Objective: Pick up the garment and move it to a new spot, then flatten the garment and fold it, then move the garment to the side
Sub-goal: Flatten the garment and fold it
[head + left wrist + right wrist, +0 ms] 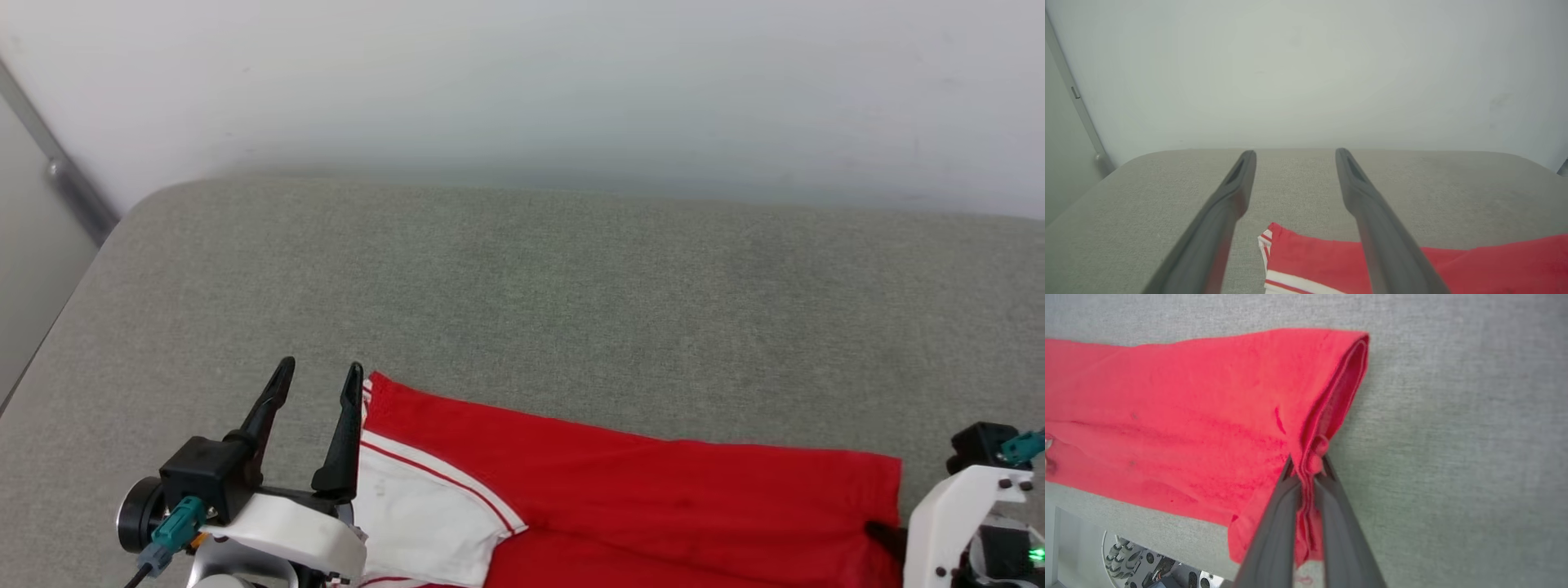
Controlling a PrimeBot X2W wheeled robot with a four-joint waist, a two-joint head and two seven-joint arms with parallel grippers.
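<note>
Pinching the garment (pixel 1188 416) in my right gripper (pixel 1308 467), fingers clamped on its bunched red edge. My left gripper (pixel 320 367) hangs spread wide beside the white sleeve (pixel 416 514); the garment lies along the near edge of the grey cushion (pixel 571 286), wall (pixel 522 82) behind

On the grey padded surface (pixel 522 278), the red jersey (pixel 653 490) with its white sleeve (pixel 416 514) lies at five o'clock, the left gripper (pixel 320 364) spread apart at eight, the right gripper (pixel 886 535) meeting its edge at four.
</note>
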